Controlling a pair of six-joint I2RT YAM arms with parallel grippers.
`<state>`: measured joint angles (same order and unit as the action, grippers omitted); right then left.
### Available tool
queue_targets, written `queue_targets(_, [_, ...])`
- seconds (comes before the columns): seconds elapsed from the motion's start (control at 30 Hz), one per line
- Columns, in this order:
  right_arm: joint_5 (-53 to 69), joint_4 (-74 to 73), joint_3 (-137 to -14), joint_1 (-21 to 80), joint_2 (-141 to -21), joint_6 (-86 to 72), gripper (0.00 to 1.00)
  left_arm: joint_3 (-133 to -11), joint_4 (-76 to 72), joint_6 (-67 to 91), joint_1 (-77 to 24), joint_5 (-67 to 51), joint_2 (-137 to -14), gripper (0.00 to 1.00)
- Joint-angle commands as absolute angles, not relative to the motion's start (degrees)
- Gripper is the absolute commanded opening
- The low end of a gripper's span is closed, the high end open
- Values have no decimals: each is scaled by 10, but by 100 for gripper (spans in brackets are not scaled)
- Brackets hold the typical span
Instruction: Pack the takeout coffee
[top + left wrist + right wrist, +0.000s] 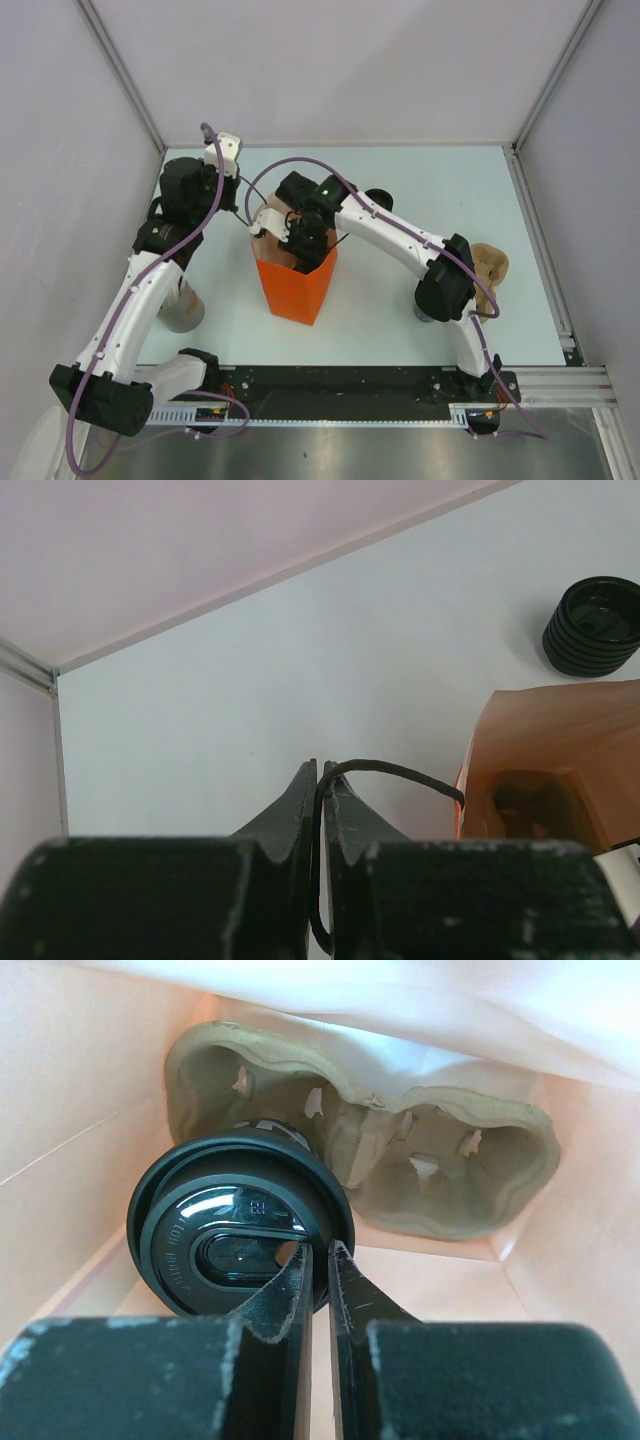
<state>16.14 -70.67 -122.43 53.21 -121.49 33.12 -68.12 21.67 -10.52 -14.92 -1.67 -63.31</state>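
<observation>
left gripper (318,772) clenched on black handle (400,771) of orange bag (297,287), right gripper (318,1252) inside, pinched closed at takeout coffee (215,1222) lid edge, pulp carrier (450,1160) behind

The left arm (140,300) rises from its base at 7 o'clock toward 12, and its wrist turns toward 3 o'clock. The left gripper (320,768) is closed, fingers pinching a thin black cord (400,772). The right arm (400,235) climbs from 5 o'clock, bends at the elbow and reaches toward 10 o'clock with its wrist pitched down. The right gripper (318,1250) has its fingers drawn nearly together, a sliver apart.
</observation>
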Motion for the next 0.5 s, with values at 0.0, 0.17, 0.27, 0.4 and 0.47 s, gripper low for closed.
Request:
queue_targets(0.0, [177, -694, -1216, 535, -1177, 328, 0, -676, 185, -99, -145, -4, -624, 8])
queue_targets(0.17, [184, -689, -1205, 534, -1175, 327, 0, -675, 186, -100, -145, -4, -627, 8])
queue_targets(0.27, [191, -681, -1194, 533, -1170, 326, 0, -674, 185, -100, -145, -3, -627, 8])
queue_targets(0.4, [195, -674, -1186, 533, -1162, 324, 0, -675, 186, -99, -145, -5, -628, 8])
queue_targets(0.47, [198, -672, -1186, 533, -1160, 324, 0, -673, 186, -100, -145, -4, -630, 8])
